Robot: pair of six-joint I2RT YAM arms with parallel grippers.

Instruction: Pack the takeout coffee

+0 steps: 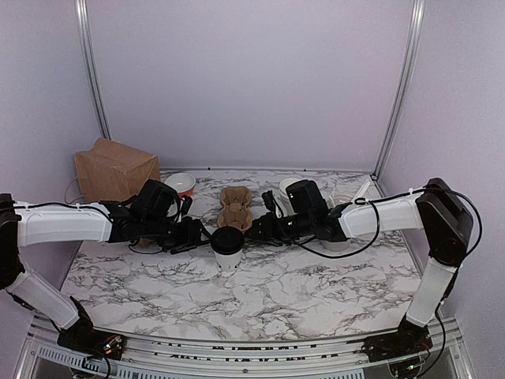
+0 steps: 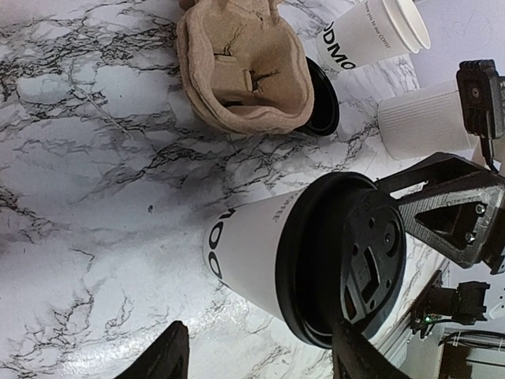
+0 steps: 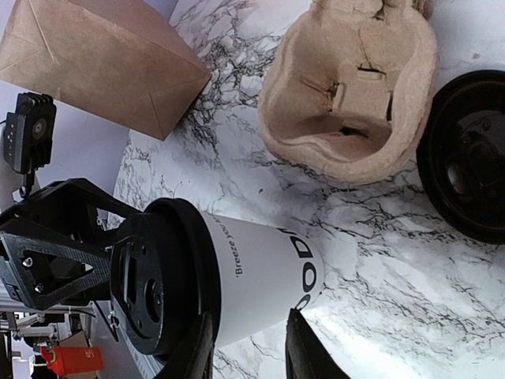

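**A:** Start at the fingers. What are they doing?

**B:** The left gripper [image 2: 260, 351] is spread wide. One finger [image 2: 170, 355] sits well off the foot of the coffee cup [image 2: 245, 245], and the other is just at the edge of its black lid [image 2: 347, 268], so it grips nothing. The right gripper [image 3: 248, 351] shows only a narrow gap between its fingers [image 3: 197, 351], with bare marble in it. It holds nothing either.

**A:** And where is the cup?

**B:** It stands upright on the table [image 1: 316, 292], about the middle, between the two grippers. It is just on the near side of the tray [image 2: 245, 71], with marble showing between them.

**A:** How will it handle?

**B:** My guess is that it's light, with thin paper walls that dent under a hard squeeze and are smooth enough to slip. I can't tell whether it is full, so I'd keep it upright. I'd take it on the side wall just under the lid, where the rim stiffens it — not by the lid, which could pop off.

**A:** Count what's there.

**B:** One lidded cup and one tray, and one spare lid [image 3: 465, 158] beside the tray. There's also one paper bag [image 3: 102, 63], one ribbed white tube [image 2: 418, 118] and one bowl [image 1: 181, 183]. The lidless cups [image 2: 371, 35] stand nested upright — how many, I can't tell
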